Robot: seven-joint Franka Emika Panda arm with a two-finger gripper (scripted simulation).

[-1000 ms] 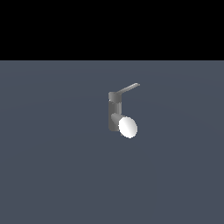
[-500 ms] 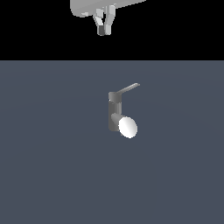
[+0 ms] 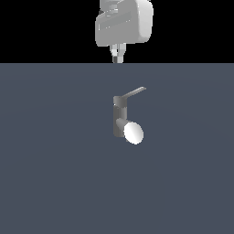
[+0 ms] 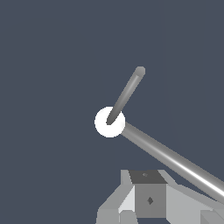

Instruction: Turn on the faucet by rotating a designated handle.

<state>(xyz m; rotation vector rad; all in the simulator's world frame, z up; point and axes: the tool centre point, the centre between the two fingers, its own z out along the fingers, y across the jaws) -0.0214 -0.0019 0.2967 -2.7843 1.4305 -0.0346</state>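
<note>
Floor (image 3: 50, 173) fills most of what we see in the exterior view, a flat slate-blue surface running up to a black band at the top. Next in size is the white arm (image 3: 124, 23), whose bulky casing hangs across that black band, well above the faucet and apart from it. From the underside of the casing the gripper (image 3: 117, 57) points down, its tip just reaching the line where black meets blue; the fingers (image 3: 114, 54) look close together there, but they are too small for us to tell how the jaws stand, and we cannot tell from the wrist view either, where only grey blocks of the gripper (image 4: 146, 201) show at the edge. The faucet (image 3: 120, 119) stands upright near the middle of the floor, a grey cylinder almost straight below the gripper. Its short spout (image 3: 133, 132) sticks out low on the side toward the exterior view's right and ends in a bright white oval face. Smallest is the handle (image 3: 135, 93), a thin grey lever joined to the cap on top of the cylinder and slanting up toward the exterior view's right. In the wrist view we see the handle (image 4: 127, 94) as a slim rod rising from a white disc (image 4: 101, 124), with a thicker grey bar (image 4: 175, 162) running away from that disc; nothing touches the handle.
</note>
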